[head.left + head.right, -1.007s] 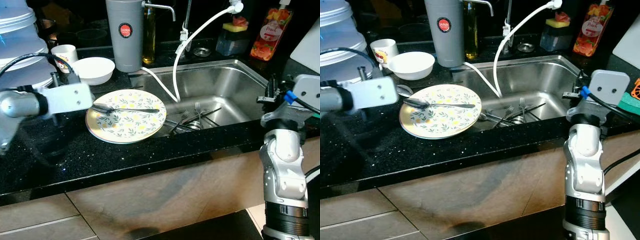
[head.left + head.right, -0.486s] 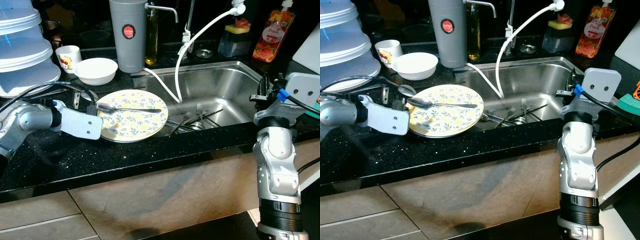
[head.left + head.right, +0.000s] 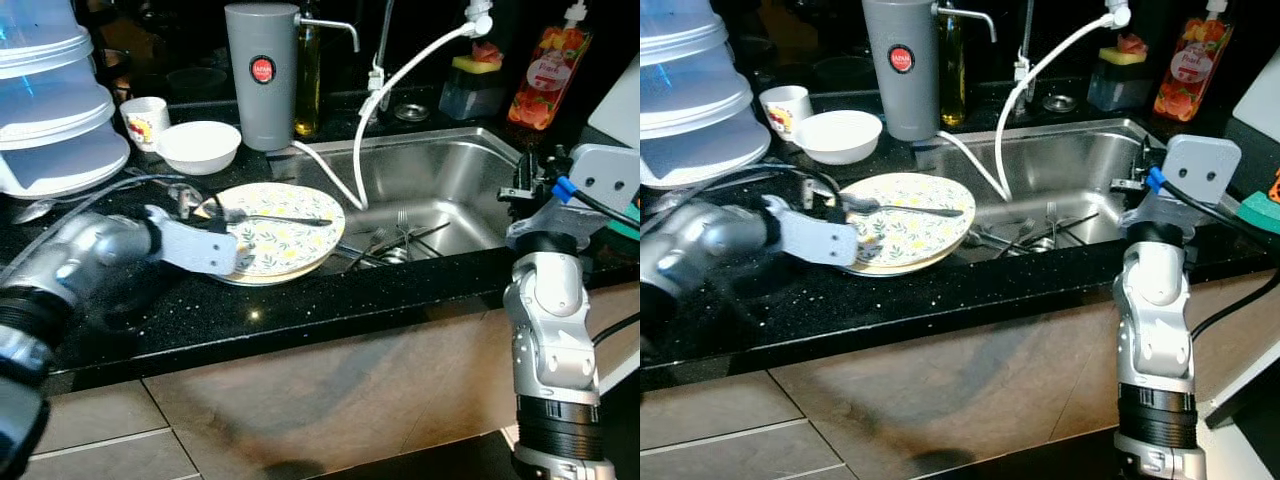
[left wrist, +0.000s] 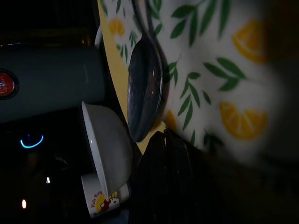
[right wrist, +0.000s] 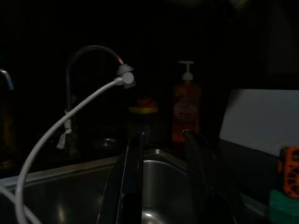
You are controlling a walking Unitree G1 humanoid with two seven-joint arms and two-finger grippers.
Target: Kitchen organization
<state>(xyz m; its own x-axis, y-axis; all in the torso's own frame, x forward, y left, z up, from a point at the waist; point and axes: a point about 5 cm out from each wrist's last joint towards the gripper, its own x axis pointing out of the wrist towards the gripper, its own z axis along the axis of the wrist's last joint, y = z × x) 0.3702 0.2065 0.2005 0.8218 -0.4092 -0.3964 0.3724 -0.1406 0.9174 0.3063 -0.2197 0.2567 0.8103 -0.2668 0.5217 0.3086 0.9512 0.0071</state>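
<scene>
Far out beyond the left pincer, on its outer side, a stack of translucent plastic containers stands on the black surface, with a small printed cup and a white bowl just past the pincer's tips. The left pincer lies low over the surface at the near left rim of the lemon-patterned plate, its white housing overlapping that rim; the left wrist view has the black fingers merged into one dark mass at the plate's edge, so I cannot tell whether they are parted or gripping. A spoon rests across the plate directly ahead of the pincer, bowl end nearest it and handle pointing away toward the sink. Behind the plate stands a tall grey canister, and a white hose arcs from the tap down into the sink, where forks lie in the basin. The right pincer is held up at the sink's right edge, fingers released with a clear gap, aimed across the basin toward an orange soap bottle standing beyond it.
</scene>
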